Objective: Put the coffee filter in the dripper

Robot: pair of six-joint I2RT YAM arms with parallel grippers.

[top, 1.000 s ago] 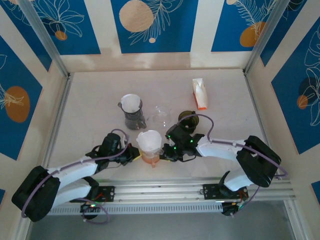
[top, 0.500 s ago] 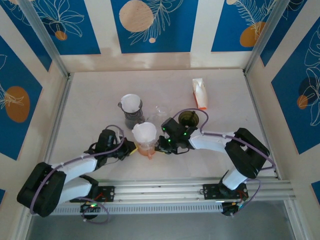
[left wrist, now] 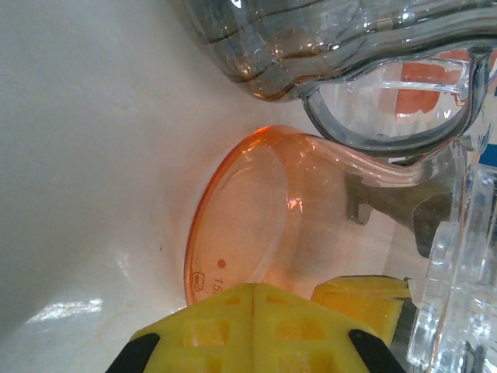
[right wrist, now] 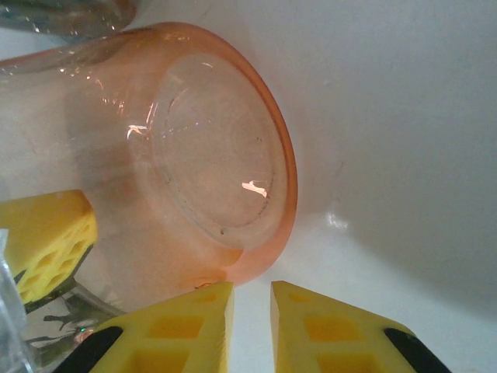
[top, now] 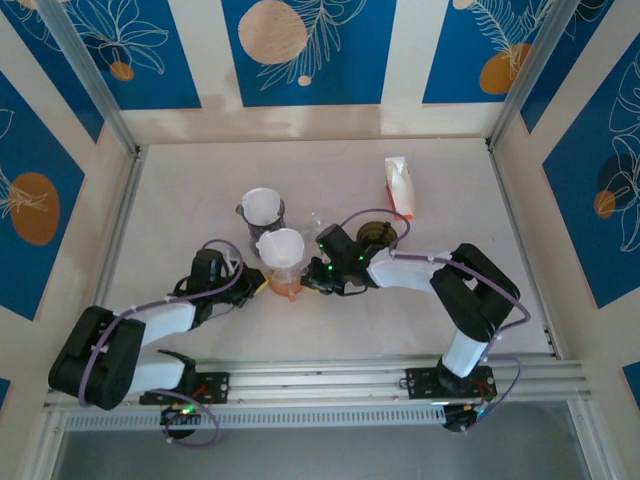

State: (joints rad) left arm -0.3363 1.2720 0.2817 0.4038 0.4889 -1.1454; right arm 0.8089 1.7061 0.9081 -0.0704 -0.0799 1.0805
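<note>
The orange see-through dripper stands near the middle of the table with the white paper coffee filter sitting open in its top. My left gripper is at its left side, and in the left wrist view the yellow fingers are pressed together on the edge of the dripper's round base. My right gripper is at the dripper's right side. Its fingers stand a narrow gap apart with bare table between them, the left one touching the base rim.
A grey dripper with another white filter stands just behind. A clear glass and a dark green cup are to its right. A white and orange packet lies at the back right. Blue patterned walls close in the table.
Both grippers and the orange dripper with its filter have moved together away from the near edge and a little left, closer to the grey dripper.
</note>
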